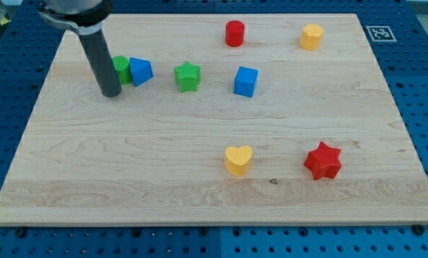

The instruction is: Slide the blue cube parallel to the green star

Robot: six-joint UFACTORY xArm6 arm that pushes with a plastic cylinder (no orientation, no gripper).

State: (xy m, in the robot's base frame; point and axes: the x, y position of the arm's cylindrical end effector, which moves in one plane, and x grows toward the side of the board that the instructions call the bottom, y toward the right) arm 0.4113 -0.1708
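Note:
The blue cube [246, 81] sits on the wooden board [199, 143], right of centre in the upper half. The green star [188, 77] lies just to its left, with a small gap between them. My tip [110, 93] rests on the board at the upper left, well left of the green star. It stands right in front of a green block [121, 69], whose shape is partly hidden by the rod. A blue wedge-like block [140, 71] touches that green block on its right side.
A red cylinder [234, 33] and a yellow hexagonal block [312, 36] stand near the view's top edge. A yellow heart [238, 160] and a red star [322, 160] lie in the lower right part. Blue pegboard surrounds the board.

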